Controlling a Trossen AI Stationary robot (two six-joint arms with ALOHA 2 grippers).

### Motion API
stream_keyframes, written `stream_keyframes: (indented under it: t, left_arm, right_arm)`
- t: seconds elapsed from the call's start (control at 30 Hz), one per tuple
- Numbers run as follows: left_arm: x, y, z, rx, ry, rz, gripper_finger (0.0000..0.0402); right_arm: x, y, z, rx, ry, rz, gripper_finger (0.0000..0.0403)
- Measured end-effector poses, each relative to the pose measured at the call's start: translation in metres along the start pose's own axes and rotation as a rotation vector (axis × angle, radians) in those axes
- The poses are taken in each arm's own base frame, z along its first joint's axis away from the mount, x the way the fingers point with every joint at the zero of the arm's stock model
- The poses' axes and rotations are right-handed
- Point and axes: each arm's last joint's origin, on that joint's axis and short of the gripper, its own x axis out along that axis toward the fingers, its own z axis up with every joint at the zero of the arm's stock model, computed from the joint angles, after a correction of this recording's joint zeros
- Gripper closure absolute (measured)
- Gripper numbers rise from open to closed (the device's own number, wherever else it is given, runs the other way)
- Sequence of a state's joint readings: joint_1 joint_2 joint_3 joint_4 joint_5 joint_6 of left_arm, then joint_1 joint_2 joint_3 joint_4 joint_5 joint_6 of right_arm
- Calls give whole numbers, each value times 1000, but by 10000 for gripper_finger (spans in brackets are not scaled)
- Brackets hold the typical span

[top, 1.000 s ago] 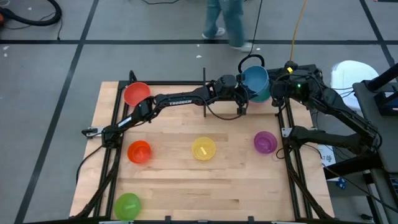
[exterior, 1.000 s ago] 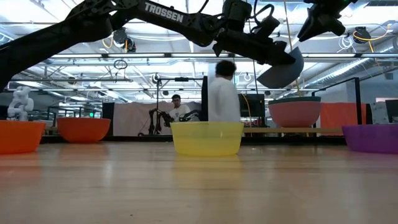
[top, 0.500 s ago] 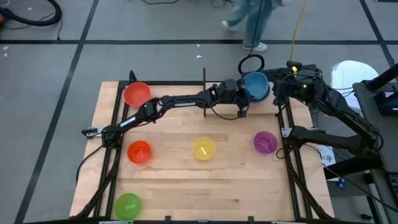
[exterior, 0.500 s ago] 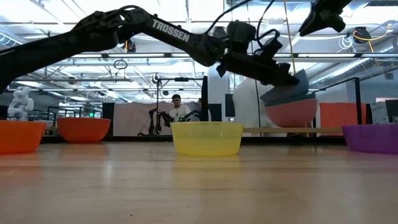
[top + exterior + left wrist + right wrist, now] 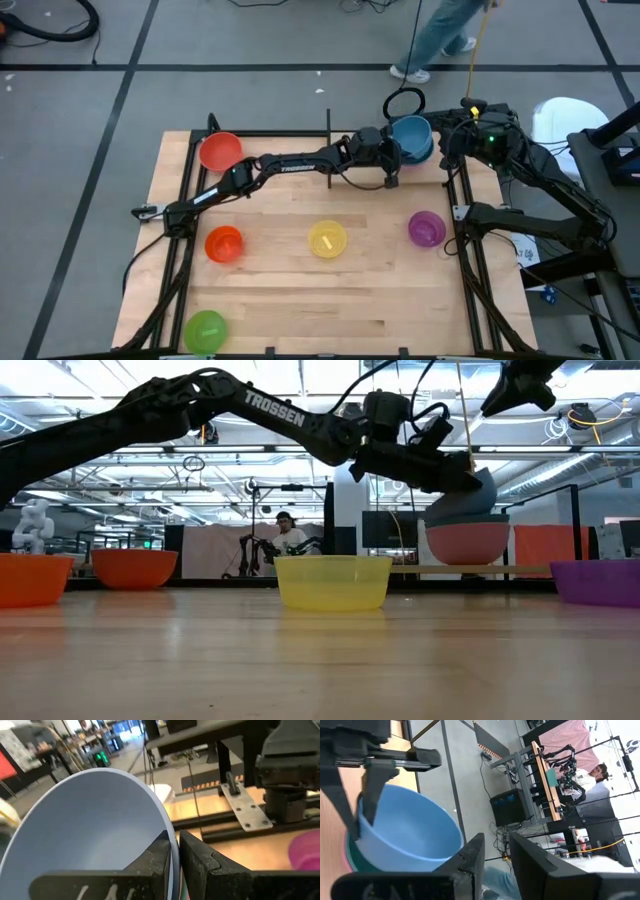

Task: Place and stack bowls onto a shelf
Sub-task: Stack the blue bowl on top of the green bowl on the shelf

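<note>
The left arm reaches across the far side of the table, and the left gripper (image 5: 392,160) pinches the rim of the blue bowl (image 5: 411,137) — in the left wrist view one dark finger sits inside the bowl wall and the other outside, pressed close on the thin edge. The blue bowl sits tilted in a stack at the far right corner: under it lies a teal bowl (image 5: 355,857), and at the bottom a pink bowl (image 5: 466,543) that stands on the shelf (image 5: 470,569), a pale board seen edge-on in the low view.

The right gripper (image 5: 447,148) hangs just beside the stack on its right, holding nothing; its fingers stand apart with a clear gap between them in the right wrist view.

The other bowls stay on the tabletop (image 5: 380,290). A red bowl (image 5: 220,151) sits at the far left corner, an orange bowl (image 5: 224,243) nearer on the left, a yellow bowl (image 5: 327,239) in the middle, a purple bowl (image 5: 426,228) on the right and a green bowl (image 5: 205,330) at the near left corner — all well apart from each other.

Beyond the table a person (image 5: 445,35) walks over the grey floor.
</note>
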State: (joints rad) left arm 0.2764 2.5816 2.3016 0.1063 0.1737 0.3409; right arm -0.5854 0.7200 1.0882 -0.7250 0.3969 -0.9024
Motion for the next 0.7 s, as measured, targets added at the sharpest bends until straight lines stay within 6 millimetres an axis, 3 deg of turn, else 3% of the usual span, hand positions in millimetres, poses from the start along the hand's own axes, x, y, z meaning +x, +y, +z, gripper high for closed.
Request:
stream_keyframes:
  t: [0.4, 0.7]
  left_arm:
    - [-4, -4, 10, 42, 14, 1, 360]
    - [-7, -1, 16, 38, 25, -2, 360]
  right_arm:
    - [1, 2, 0, 15, 8, 23, 316]
    - [15, 14, 4, -15, -52, 236, 316]
